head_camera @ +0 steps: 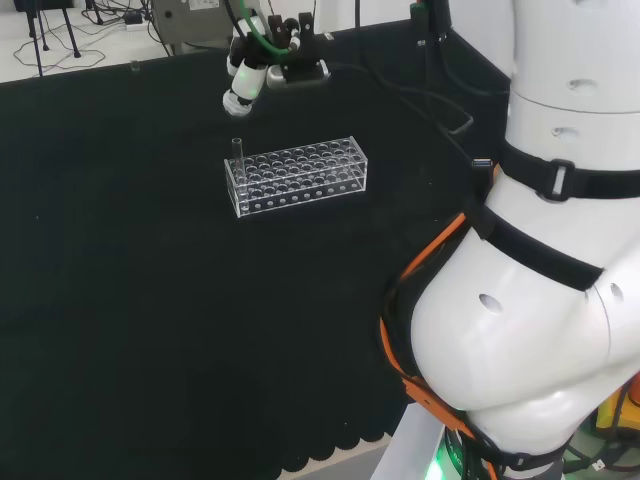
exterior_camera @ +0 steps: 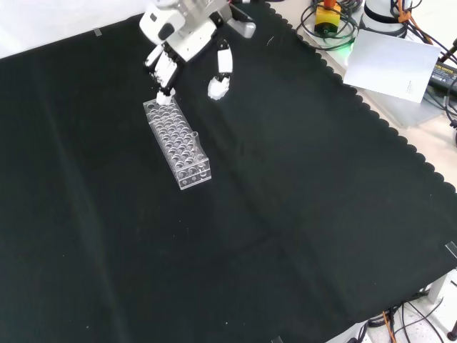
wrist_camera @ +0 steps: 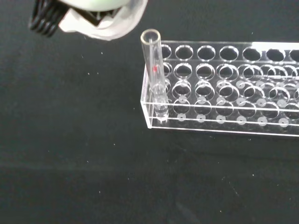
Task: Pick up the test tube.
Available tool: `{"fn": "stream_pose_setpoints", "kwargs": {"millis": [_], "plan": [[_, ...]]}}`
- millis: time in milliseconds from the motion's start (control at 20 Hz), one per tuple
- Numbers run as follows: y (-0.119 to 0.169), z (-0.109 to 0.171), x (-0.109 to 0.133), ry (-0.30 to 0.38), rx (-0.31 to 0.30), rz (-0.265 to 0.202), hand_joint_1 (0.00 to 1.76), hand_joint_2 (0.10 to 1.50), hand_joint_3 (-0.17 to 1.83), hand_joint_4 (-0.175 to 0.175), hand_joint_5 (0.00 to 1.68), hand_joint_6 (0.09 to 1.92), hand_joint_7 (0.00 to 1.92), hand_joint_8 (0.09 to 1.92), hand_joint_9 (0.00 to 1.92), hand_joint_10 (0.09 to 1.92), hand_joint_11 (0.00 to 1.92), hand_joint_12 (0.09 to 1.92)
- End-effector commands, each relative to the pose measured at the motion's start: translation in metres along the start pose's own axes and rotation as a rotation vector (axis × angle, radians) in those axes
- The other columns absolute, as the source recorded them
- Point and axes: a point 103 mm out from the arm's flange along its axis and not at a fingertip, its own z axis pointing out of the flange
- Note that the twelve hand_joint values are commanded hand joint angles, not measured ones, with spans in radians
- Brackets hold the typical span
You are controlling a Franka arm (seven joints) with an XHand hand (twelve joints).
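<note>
One clear test tube stands upright in a corner hole at the end of a transparent plastic rack, its long axis vertical and its open mouth pointing up, well above the rack's top plate. The rack is a long rectangular box of clear sheets drilled with rows of round holes, and it rests on a surface covered with matte black cloth. In the front view the cloth spreads bare on every side of the rack, reaching a scalloped edge at the right and bottom, where cables and a sheet of white paper lie just beyond it. The black and white hand hovers over the rack's far end in that view, its fingers straight and spread, holding nothing, well away from the tube's corner. In the head view the hand hangs above and behind the tube, apart from it.
</note>
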Motion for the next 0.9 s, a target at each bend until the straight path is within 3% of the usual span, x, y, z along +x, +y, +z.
{"fn": "stream_pose_setpoints", "kwargs": {"millis": [50, 250, 550, 900], "plan": [[0.017, 0.018, -0.002, -0.019, 0.057, -0.005, 0.92, 0.63, 0.64, -0.154, 0.39, 0.26, 0.45, 0.96, 0.43, 0.94, 0.10, 1.51], [0.024, 0.029, -0.004, -0.029, 0.091, -0.007, 0.92, 0.63, 0.65, -0.163, 0.40, 0.32, 0.48, 0.95, 0.45, 0.93, 0.10, 1.51], [0.031, 0.042, -0.003, -0.036, 0.126, -0.016, 0.93, 0.63, 0.65, -0.175, 0.37, 0.56, 0.55, 0.94, 0.48, 0.92, 0.11, 1.51], [0.040, 0.055, 0.001, -0.049, 0.151, -0.032, 0.94, 0.63, 0.66, -0.175, 0.39, 0.66, 0.58, 0.94, 0.50, 0.92, 0.12, 1.50]]}}
